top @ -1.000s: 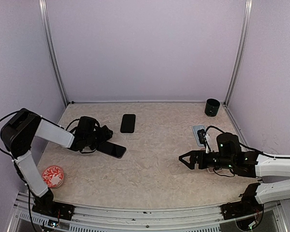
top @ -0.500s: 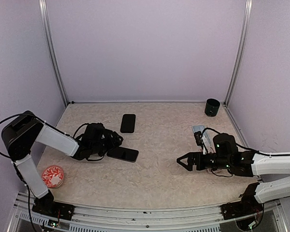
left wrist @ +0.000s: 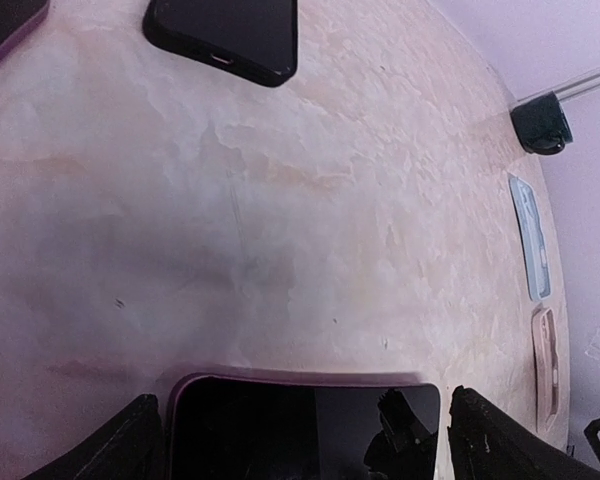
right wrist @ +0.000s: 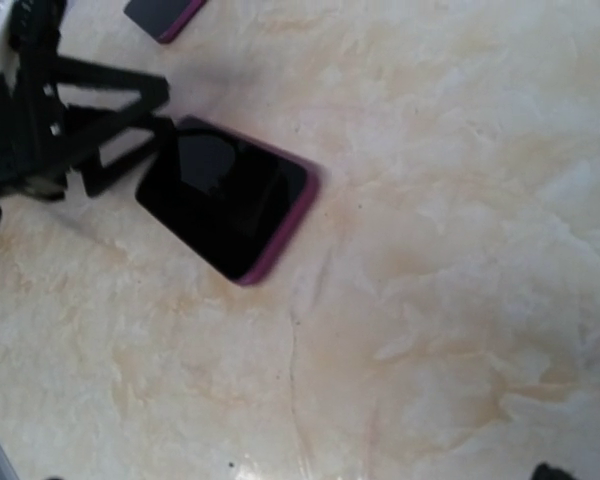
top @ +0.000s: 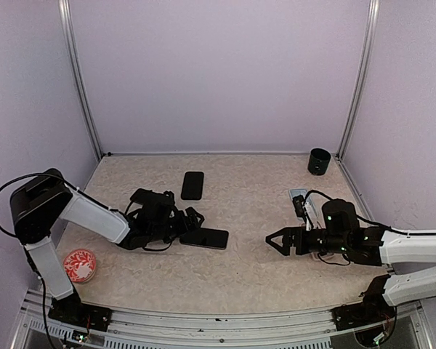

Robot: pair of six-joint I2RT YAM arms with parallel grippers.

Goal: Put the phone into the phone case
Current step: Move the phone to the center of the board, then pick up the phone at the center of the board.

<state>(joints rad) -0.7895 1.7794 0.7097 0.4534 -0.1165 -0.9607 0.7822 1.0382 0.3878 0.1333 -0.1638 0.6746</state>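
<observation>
The phone [top: 211, 238], glossy black with a purple rim, lies flat on the table left of centre. My left gripper [top: 194, 227] reaches in from the left and is open across the phone's width. In the left wrist view its fingers [left wrist: 140, 440] are apart on either side of the phone [left wrist: 280, 440]. The black phone case [top: 192, 185] lies flat farther back, apart from both arms, and the left wrist view has the phone case [left wrist: 225, 35] at its top. My right gripper [top: 272, 240] hovers at the right, open and empty, pointing at the phone [right wrist: 225, 200].
A light blue case [top: 299, 196] lies by the right arm, with a pink case [left wrist: 545, 370] beside it. A black cup [top: 320, 161] stands in the back right corner. A red patterned dish [top: 80, 265] sits front left. Metal frame posts edge the table.
My left gripper has slid the phone rightward toward the table's middle, and the phone has turned slightly. The right arm edged a little left, then held still.
</observation>
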